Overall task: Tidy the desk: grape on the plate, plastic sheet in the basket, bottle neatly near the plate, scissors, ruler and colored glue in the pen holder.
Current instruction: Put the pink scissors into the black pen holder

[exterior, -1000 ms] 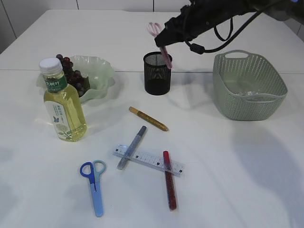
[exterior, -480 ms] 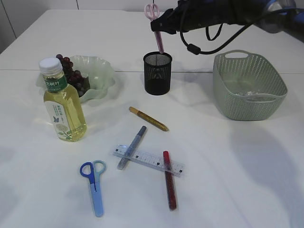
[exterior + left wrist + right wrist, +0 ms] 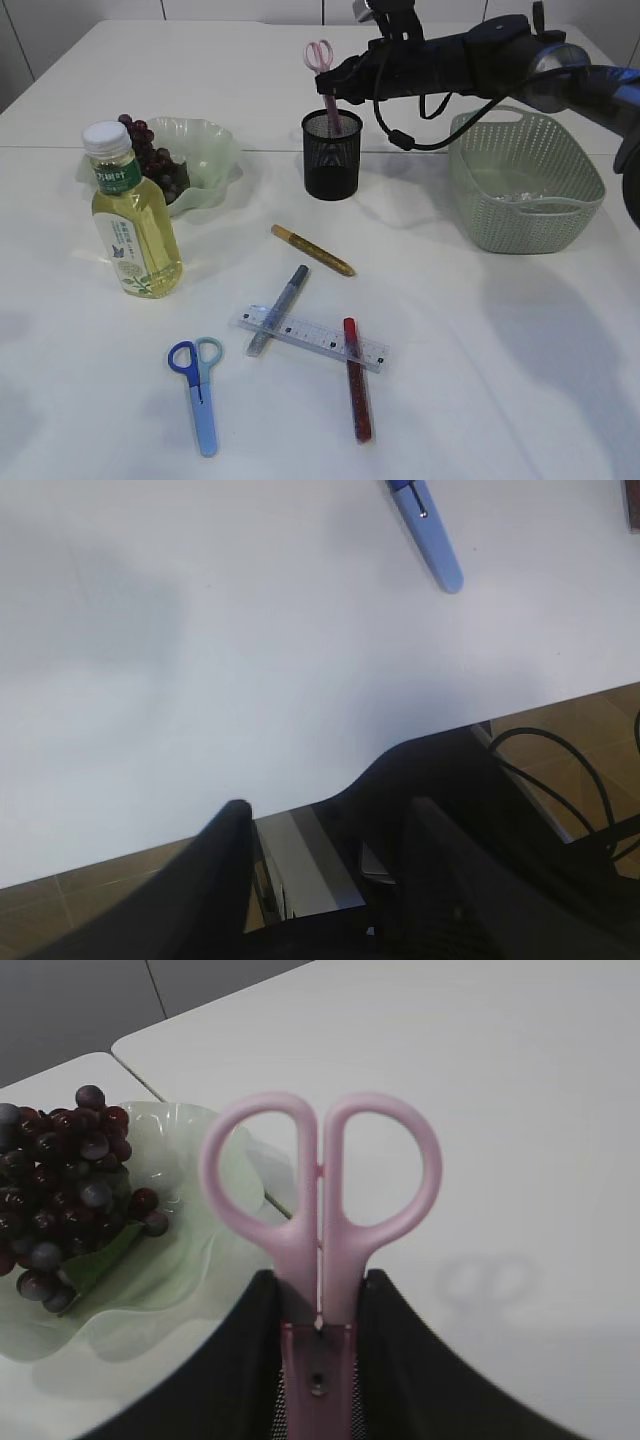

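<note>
Pink scissors [image 3: 320,56] [image 3: 320,1190] stand upright, handles up, with the blades reaching down into the black mesh pen holder [image 3: 331,160]. My right gripper [image 3: 341,78] [image 3: 320,1285] is shut on them just below the handles. Blue scissors [image 3: 197,385] [image 3: 432,542], a clear ruler [image 3: 312,338] and gold [image 3: 312,250], grey [image 3: 278,310] and red [image 3: 357,380] glue pens lie on the table. Grapes [image 3: 150,155] [image 3: 60,1200] rest on the green plate [image 3: 215,135]. The bottle [image 3: 130,215] stands beside it. My left gripper [image 3: 325,815] hangs open and empty over the table's front edge.
The green basket [image 3: 525,180] stands at the right with something clear and crumpled at its bottom [image 3: 525,196]. The ruler lies across the grey and red glue pens. My right arm stretches across above the basket's back left corner.
The pink scissors went from slanted to upright over the pen holder, then came down into it. My right arm levelled out. The left gripper stayed still.
</note>
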You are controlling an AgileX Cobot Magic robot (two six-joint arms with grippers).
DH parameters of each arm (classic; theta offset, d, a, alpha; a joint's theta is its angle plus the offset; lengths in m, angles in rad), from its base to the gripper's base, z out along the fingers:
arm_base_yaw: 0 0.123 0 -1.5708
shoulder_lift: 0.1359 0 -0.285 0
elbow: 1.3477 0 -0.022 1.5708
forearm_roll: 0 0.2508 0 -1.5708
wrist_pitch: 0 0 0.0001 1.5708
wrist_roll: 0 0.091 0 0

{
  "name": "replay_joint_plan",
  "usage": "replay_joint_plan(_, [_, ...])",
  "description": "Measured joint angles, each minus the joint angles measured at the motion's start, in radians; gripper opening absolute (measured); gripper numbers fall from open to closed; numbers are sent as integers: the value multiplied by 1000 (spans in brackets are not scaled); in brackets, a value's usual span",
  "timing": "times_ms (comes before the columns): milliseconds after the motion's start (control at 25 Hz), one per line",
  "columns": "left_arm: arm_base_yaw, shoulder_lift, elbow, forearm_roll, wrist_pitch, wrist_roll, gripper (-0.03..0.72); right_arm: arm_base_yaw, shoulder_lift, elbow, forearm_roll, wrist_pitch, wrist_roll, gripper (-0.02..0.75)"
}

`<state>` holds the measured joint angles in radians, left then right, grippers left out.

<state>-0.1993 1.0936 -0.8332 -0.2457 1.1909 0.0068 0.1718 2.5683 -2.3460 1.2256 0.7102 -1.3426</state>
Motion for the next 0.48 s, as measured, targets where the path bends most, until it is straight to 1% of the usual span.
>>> replay_joint_plan(80, [0,0,0,-2,0,0,359,0,6,0,12,-10,-2,215])
replay_joint_plan(280, [0,0,0,-8,0,0,359,0,10,0,22,-16,-2,323])
replay_joint_plan(480, [0,0,0,-10,0,0,359,0,10,0,22,-16,-2,345])
